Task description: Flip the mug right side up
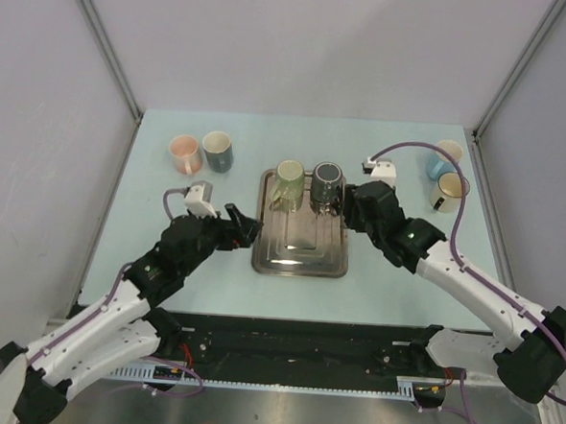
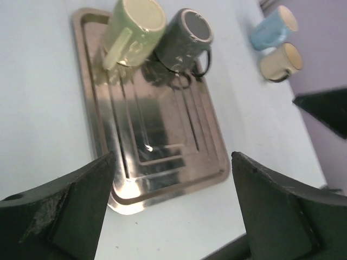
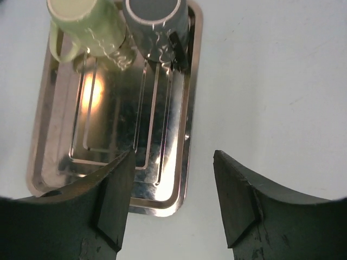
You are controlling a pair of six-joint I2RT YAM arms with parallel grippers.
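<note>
A light green mug (image 1: 288, 180) and a dark grey mug (image 1: 327, 182) stand side by side at the far end of a steel tray (image 1: 299, 256). The green mug (image 2: 135, 30) shows a flat pale green base, mouth down. The grey mug (image 3: 154, 24) has a pale ring round a dark top; I cannot tell whether that is its mouth or its base. My left gripper (image 1: 247, 224) is open and empty over the table left of the tray (image 2: 172, 162). My right gripper (image 1: 346, 204) is open and empty, just right of the grey mug, over the tray's right edge (image 3: 172, 162).
A pink mug (image 1: 184, 153) and a dark teal mug (image 1: 217, 151) stand at the back left. A blue mug (image 1: 440, 166) and a cream mug (image 1: 448, 191) stand at the back right. Grey walls close in the table on three sides.
</note>
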